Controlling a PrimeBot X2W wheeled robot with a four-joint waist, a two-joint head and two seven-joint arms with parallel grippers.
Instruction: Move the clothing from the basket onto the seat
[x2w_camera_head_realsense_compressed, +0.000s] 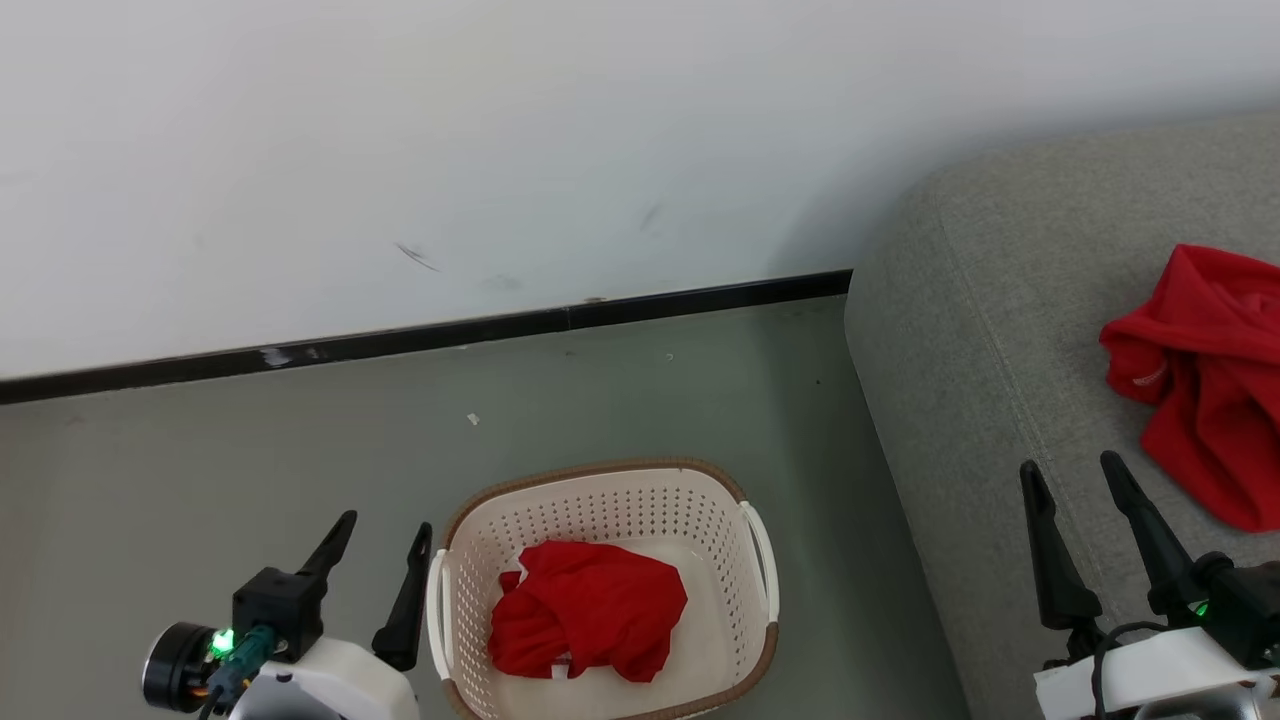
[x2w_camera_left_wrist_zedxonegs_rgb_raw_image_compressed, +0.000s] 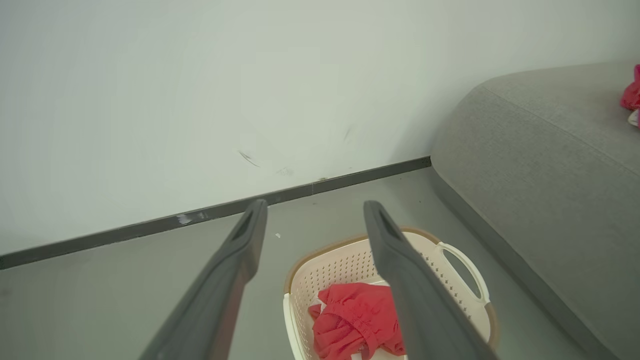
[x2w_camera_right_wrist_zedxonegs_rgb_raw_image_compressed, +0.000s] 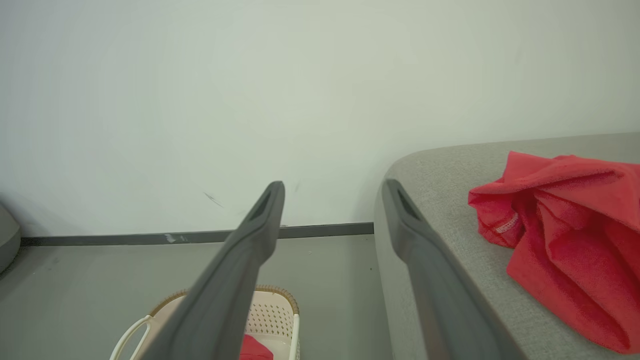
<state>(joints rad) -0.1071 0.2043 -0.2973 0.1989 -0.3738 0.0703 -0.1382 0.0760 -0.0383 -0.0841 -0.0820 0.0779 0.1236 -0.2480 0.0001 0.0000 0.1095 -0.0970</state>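
Left gripper (x2w_camera_head_realsense_compressed: 386, 524) is down at the lower left, fingers spread wide with nothing between them. It's just beside the left end of the laundry basket (x2w_camera_head_realsense_compressed: 600, 505) and not touching it. The basket sits on the grey-green floor (x2w_camera_head_realsense_compressed: 250, 450), cream perforated plastic with a brown rim. One red garment (x2w_camera_head_realsense_compressed: 585, 610) is crumpled in the bottom of it, with a bit of white trim poking out at its near edge. Behind all that is a white wall (x2w_camera_head_realsense_compressed: 500, 150) with a black baseboard (x2w_camera_head_realsense_compressed: 400, 340).

Right of the basket, past a strip of floor, is the grey sofa cushion (x2w_camera_head_realsense_compressed: 980, 300). Right gripper (x2w_camera_head_realsense_compressed: 1071, 465) is over the cushion's near part, also wide open and empty. The other red garment (x2w_camera_head_realsense_compressed: 1210, 390) lies bunched on the cushion just right of that gripper, clear of its fingers, and runs off the right edge of the head view.
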